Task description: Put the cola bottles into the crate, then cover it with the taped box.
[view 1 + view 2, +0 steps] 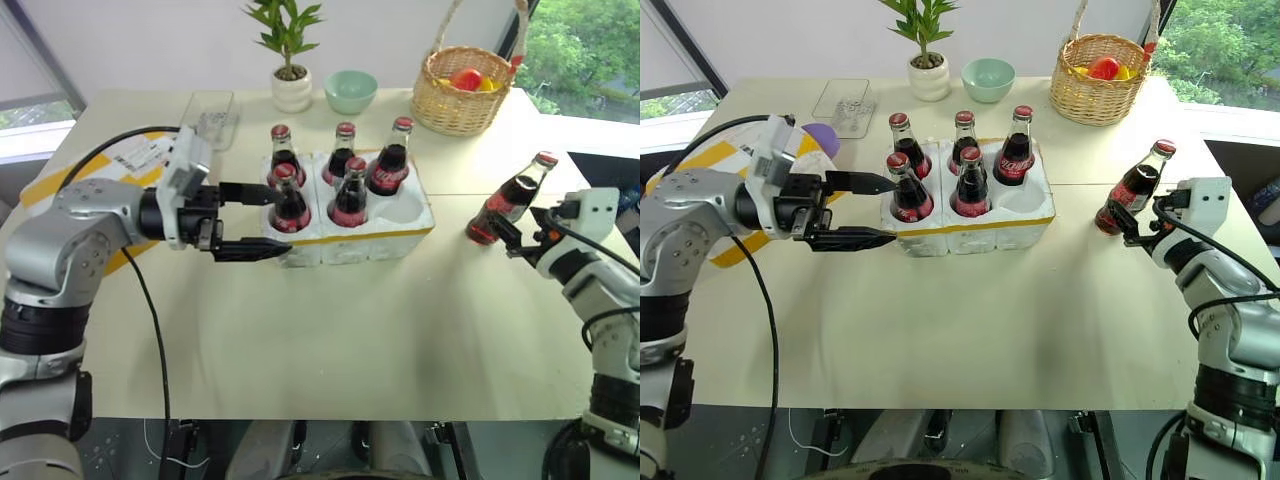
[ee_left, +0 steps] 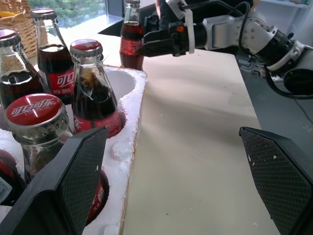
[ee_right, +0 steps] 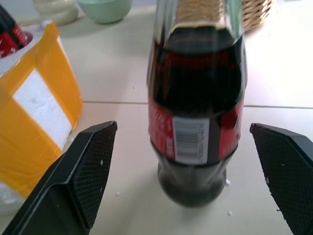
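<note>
On the pale desk the crate, a low white foam tray with a yellow tape band round its rim, sits a little left of centre and holds five cola bottles, each with a red cap and red label: three along the far row and two in the near row, so the near right well stands empty. The sixth cola bottle stands apart on the desk to the right of the crate, upright on its base. The right claw is spread wide and level, with one finger on either side of this lone bottle's lower body; in the right wrist view the bottle stands between the two black fingers with a clear gap on both sides, so nothing is gripped. The left claw is also wide open and empty, pointing rightward at the left end of the crate; its far finger reaches toward the near left bottle and its near finger lies along the crate's near left corner, though contact cannot be told. The taped box, white foam with broad yellow stripes and a white label, lies at the far left of the desk, largely behind the left arm; a purple rounded end shows above the wrist. Along the far edge stand a clear plastic tray, a small potted plant, a pale green bowl and a wicker basket holding fruit.
</note>
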Motion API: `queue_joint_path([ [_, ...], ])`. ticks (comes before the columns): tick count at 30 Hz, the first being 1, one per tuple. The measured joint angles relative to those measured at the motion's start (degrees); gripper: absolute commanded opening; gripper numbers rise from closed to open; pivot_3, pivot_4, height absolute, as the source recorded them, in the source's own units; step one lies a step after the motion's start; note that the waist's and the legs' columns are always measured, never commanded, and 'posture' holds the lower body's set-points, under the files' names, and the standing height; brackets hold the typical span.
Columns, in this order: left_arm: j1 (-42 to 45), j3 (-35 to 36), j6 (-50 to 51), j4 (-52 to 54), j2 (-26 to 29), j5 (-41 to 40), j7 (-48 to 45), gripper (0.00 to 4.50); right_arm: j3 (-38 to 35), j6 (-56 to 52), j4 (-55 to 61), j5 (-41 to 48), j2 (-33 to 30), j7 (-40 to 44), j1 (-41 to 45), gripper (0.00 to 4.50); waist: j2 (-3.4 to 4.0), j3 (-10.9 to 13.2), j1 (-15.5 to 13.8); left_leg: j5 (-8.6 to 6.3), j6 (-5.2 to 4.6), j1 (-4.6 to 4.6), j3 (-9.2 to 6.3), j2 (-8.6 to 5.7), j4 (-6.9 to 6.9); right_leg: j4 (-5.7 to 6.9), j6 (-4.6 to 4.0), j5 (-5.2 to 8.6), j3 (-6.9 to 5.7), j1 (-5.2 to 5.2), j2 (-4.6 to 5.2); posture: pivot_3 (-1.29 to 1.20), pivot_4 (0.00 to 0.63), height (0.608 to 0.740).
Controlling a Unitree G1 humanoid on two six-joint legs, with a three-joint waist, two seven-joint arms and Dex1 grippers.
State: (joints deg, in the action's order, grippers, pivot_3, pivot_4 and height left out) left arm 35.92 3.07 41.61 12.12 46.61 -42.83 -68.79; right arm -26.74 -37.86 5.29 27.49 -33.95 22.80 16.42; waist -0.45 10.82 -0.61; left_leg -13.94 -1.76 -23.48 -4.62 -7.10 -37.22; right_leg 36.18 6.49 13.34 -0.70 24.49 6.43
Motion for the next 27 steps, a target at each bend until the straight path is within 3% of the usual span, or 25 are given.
queue_joint_path([
  [11, -1.8, 1.2, 0.7, 2.6, 0.7, -1.6, 1.7, 4.5, 5.3, 9.0, -18.5, -4.2, 0.3, 1.9, 10.2, 4.46, 0.0, 0.0, 0.1, 0.16, 0.27, 0.0, 0.01, 0.0, 0.0, 0.0, 0.0, 0.0, 0.0, 0.0, 0.0, 0.0, 0.15, 0.732],
  [14, -1.8, 1.2, 0.7, 2.6, 0.7, -1.6, 1.9, 4.5, 5.8, 10.9, -21.2, -4.7, 0.3, 2.3, 11.2, 3.65, 0.0, 0.0, 0.0, 0.16, 0.27, 0.0, 0.0, 0.0, 0.02, 0.0, 0.0, 0.0, 0.0, 0.0, -0.01, 0.0, 0.15, 0.732],
  [15, -1.8, 1.2, 0.7, 2.6, 0.7, -1.6, 1.9, 4.5, 5.8, 11.2, -21.3, -4.6, 0.4, 2.6, 11.1, 3.09, 0.01, 0.0, 0.0, 0.16, 0.27, 0.0, 0.0, 0.0, 0.02, 0.0, 0.0, 0.0, 0.0, 0.0, -0.01, 0.0, 0.15, 0.732],
  [16, -1.8, 1.2, 0.8, 2.6, 0.8, -1.6, 2.0, 4.5, 5.8, 11.4, -21.3, -4.7, 0.4, 2.9, 11.1, 2.83, 0.01, 0.0, 0.0, 0.16, 0.27, 0.0, 0.0, -0.01, 0.01, 0.0, 0.0, 0.0, 0.01, 0.0, -0.01, 0.0, 0.15, 0.732],
  [22, -1.9, 1.3, 0.8, 2.7, 1.4, -1.7, 2.5, 4.5, 5.7, 10.3, -16.2, -3.2, 0.4, 4.5, 7.7, 2.86, 0.05, 0.0, 0.0, 0.16, 0.27, 0.0, 0.0, 0.0, 0.05, 0.01, 0.0, 0.0, 0.01, 0.04, -0.01, 0.0, 0.15, 0.732],
  [27, -2.1, 1.3, 0.9, 2.7, 1.5, -1.8, 2.6, 4.5, 5.7, 4.7, -5.9, 3.9, 0.6, 5.7, 8.1, 2.86, 0.18, 0.1, 0.8, 0.15, 0.26, -0.01, 0.04, 0.01, 0.08, 0.03, 0.0, 0.0, 0.06, 0.09, -0.02, 0.0, 0.15, 0.732],
])
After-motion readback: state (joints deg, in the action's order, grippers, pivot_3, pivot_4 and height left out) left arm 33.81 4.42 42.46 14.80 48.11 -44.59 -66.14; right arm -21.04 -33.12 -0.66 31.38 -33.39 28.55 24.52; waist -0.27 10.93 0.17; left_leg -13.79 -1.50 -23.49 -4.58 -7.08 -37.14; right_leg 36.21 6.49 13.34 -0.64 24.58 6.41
